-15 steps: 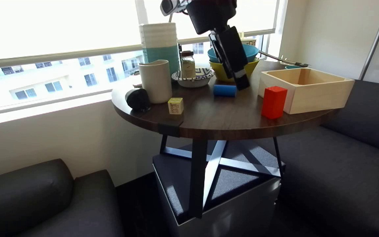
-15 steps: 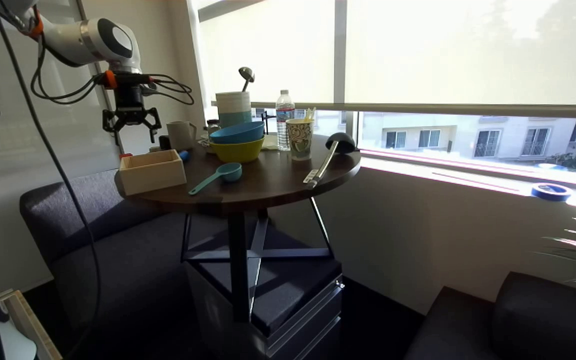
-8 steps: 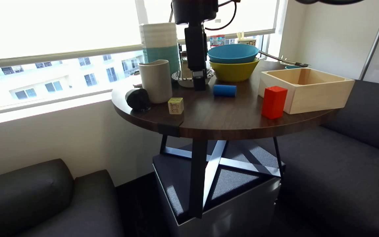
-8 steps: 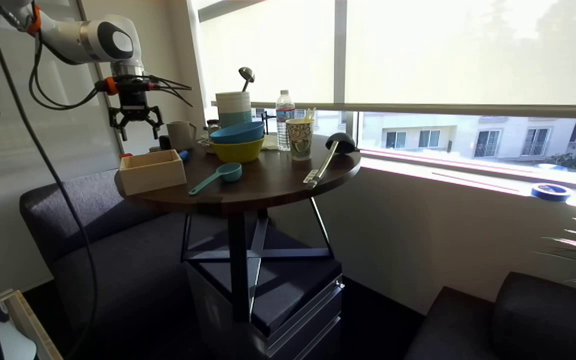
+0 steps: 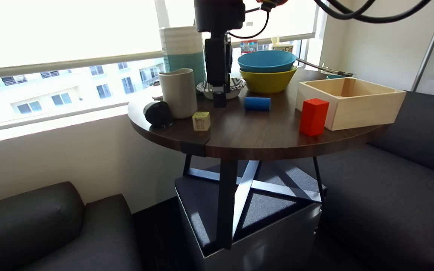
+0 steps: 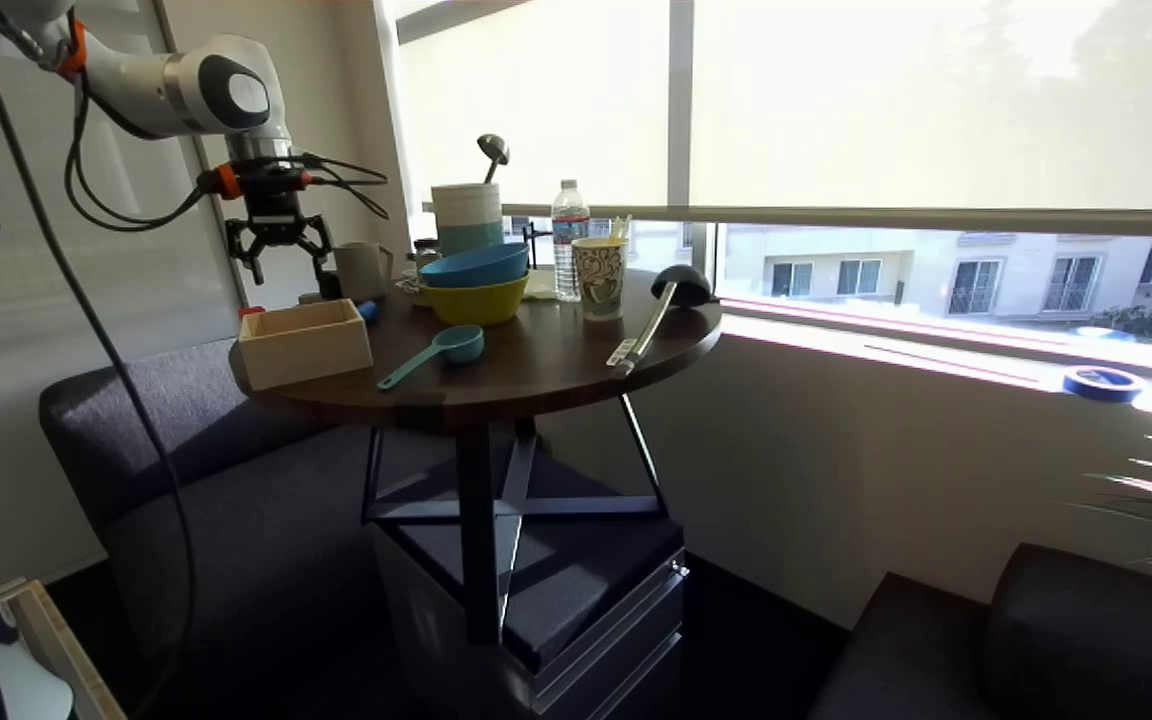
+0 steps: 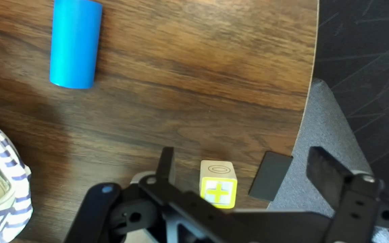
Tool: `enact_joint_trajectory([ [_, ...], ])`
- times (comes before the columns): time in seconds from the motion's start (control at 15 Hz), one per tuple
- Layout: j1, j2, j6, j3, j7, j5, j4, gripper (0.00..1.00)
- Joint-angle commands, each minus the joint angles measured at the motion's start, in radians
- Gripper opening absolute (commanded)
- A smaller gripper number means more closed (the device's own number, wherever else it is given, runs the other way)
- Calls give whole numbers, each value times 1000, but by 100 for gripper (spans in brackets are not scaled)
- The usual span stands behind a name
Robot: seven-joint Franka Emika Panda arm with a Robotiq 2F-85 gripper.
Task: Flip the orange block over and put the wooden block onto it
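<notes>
The orange block (image 5: 314,117), red-orange, stands upright on its small end at the table's near edge, touching or close to the wooden box. A bit of it (image 6: 252,310) shows behind the box in an exterior view; it is outside the wrist view. The wooden block (image 5: 201,121), a pale cube with a yellow-rimmed top, sits near the table edge by the mug. It also shows in the wrist view (image 7: 218,184), between the fingers and below them. My gripper (image 7: 240,158) is wide open and empty, pointing down above the table in both exterior views (image 5: 219,98) (image 6: 289,275).
A blue cylinder (image 5: 257,104) lies right of the gripper. A white mug (image 5: 179,94) and a black round thing (image 5: 158,113) stand left. A patterned bowl (image 5: 226,88), stacked bowls (image 5: 268,77) and a light wooden box (image 5: 364,113) are on the dark round table (image 5: 254,131).
My gripper has swung from a tilt to straight down and moved left in an exterior view, past the blue cylinder towards the wooden block, and a little lower. The blocks have not moved.
</notes>
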Motion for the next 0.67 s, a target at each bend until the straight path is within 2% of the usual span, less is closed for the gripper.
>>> enact_joint_trajectory([
  [0.0,-1,27,103,-1,-8,30,-7,100],
  [0.27,-8,56,233,-6,0,26,-16,100],
  [0.53,-12,90,286,-9,0,27,-14,100],
  [0.6,-14,95,287,-9,1,28,-14,93],
])
